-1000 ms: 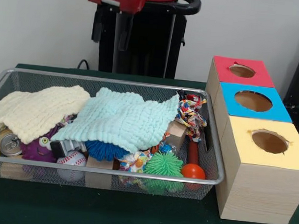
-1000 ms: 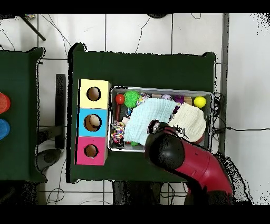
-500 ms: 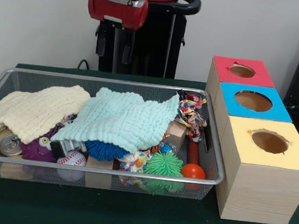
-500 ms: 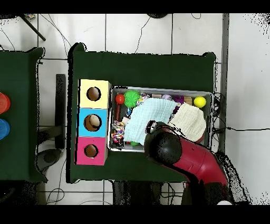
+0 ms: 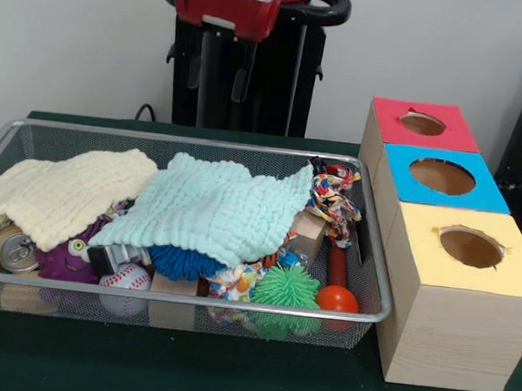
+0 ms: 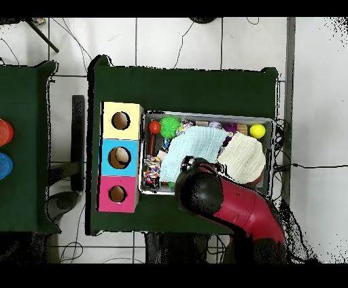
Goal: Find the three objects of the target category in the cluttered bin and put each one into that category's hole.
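Arm head with gripper [image 5: 217, 73] sits further toward boxes than second ago: front view, shifted right across last two steps; overhead view, black round head [image 6: 198, 191] slid left along bin's rear rim. Gripper hangs slightly lower than at start, fingers [image 5: 242, 79] apart, empty, above bin's back edge. Bin contents unmoved.

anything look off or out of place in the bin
Two cloths, a mint one and a cream one, lie draped over the toys in the wire bin, hiding much of what is underneath. Nothing looks spilled or broken.
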Robot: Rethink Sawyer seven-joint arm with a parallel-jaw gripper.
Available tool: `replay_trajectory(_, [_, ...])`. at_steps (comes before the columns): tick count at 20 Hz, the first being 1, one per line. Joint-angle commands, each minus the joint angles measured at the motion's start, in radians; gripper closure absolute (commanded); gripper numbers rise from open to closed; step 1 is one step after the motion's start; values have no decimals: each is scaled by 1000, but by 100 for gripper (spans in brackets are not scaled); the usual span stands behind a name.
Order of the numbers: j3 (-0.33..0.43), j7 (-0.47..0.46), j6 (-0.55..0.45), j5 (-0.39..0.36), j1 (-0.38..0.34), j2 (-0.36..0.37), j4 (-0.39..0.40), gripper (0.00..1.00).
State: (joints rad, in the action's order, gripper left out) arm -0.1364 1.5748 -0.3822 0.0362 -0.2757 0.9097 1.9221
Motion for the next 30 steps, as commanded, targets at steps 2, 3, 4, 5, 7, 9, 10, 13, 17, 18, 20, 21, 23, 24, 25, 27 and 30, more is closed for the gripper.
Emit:
replay_trajectory(2, [-43,220,4,8,35,8,11,0])
replay_trajectory(3, [-46,228,18,16,38,4,16,0])
replay_trajectory(4, [-46,234,32,20,39,-1,20,0])
replay_trajectory(5, [-49,239,38,24,41,-3,21,0])
replay_trajectory(7, [-54,249,49,32,46,-7,23,0])
replay_trajectory(9, [-63,271,57,50,53,-17,23,0])
replay_trajectory(10, [-67,282,60,59,56,-21,23,0])
replay_trajectory(13, [-72,286,62,71,59,-36,14,0])
replay_trajectory(17, [-24,226,83,72,9,-51,20,0])
replay_trajectory(18, [-7,208,94,70,-11,-57,22,0])
replay_trajectory(20, [41,158,113,62,-70,-64,28,0])
replay_trajectory(21, [60,138,117,58,-94,-67,30,0])
replay_trajectory(23, [121,71,116,39,-170,-65,33,0])
replay_trajectory(24, [163,25,112,23,-221,-63,33,0])
replay_trajectory(25, [184,6,109,12,-249,-65,32,0])
replay_trajectory(27, [239,-43,99,-12,-320,-77,26,0])
replay_trajectory(30, [303,-129,52,-55,-426,-95,-12,0])
